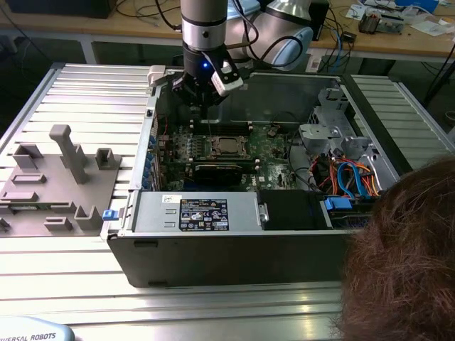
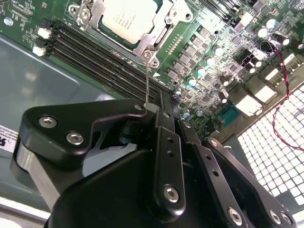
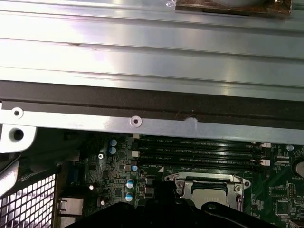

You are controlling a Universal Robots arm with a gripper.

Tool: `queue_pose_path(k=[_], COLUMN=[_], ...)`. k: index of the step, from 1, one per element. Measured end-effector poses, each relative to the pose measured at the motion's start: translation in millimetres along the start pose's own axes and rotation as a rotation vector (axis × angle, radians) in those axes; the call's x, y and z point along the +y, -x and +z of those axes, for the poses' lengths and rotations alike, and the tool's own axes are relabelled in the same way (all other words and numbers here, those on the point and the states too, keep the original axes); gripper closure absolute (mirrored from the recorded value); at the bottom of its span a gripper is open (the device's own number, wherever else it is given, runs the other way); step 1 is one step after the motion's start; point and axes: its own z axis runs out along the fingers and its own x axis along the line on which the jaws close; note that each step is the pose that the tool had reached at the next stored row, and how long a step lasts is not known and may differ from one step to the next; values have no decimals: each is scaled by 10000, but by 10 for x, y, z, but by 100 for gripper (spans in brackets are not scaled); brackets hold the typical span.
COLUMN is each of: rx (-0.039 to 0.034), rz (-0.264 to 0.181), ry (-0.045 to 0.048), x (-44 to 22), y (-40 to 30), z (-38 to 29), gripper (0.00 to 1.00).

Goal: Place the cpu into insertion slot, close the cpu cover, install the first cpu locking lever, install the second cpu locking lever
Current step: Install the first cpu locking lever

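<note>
In the exterior view the gripper (image 1: 202, 101) is hanging at the upper middle of the frame, above the motherboard (image 1: 266, 153); its fingers are closed. The cpu (image 2: 127, 16) is sitting in the insertion slot (image 2: 164, 29) at the top of the second wrist view, with the cpu cover (image 2: 153, 42) lying closed around it.

Bright overhead light, white glare on the ribbed metal table (image 3: 152, 52), soft blur in close foreground
</note>
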Motion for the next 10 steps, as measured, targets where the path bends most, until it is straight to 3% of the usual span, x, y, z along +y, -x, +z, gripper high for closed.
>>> queue_pose_path(k=[10], rx=[0], rz=[-1], ry=[0], x=[-3], y=[30], z=[9], gripper=[89])
